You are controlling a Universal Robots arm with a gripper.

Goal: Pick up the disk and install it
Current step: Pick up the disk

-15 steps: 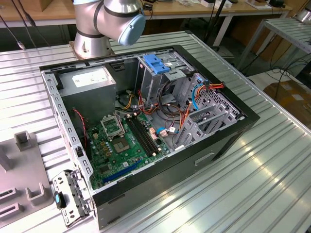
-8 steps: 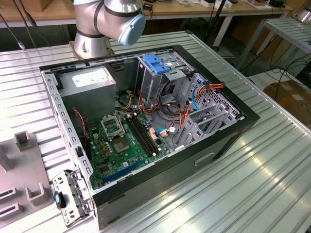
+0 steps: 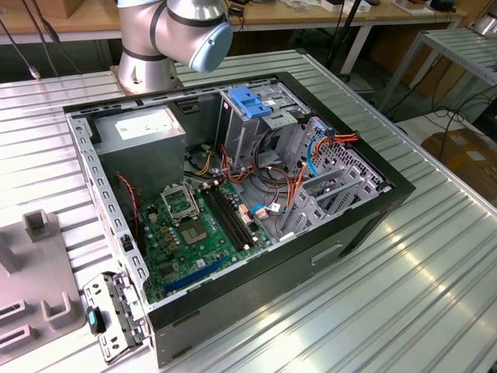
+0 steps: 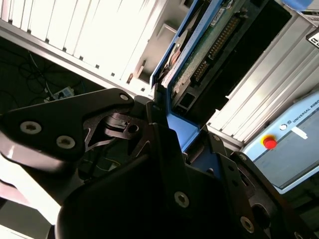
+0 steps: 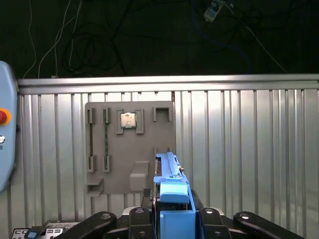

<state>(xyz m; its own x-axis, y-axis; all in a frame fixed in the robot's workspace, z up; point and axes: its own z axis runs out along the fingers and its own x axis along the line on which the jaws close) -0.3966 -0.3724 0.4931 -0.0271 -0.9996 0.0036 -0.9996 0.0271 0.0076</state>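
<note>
gripper (image 5: 173, 221) apparently clamps disk (image 5: 168, 167)

Robotics workshop; ribbed metal bench (image 3: 435, 295), open computer case (image 3: 256, 291).

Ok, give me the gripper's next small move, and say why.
Probably carry the disk toward the drive cage in the open case. The gripper is shut on the disk, and the first wrist view has the grey fixture plate beyond it rather than the case, so it seems not yet at the cage.
</note>
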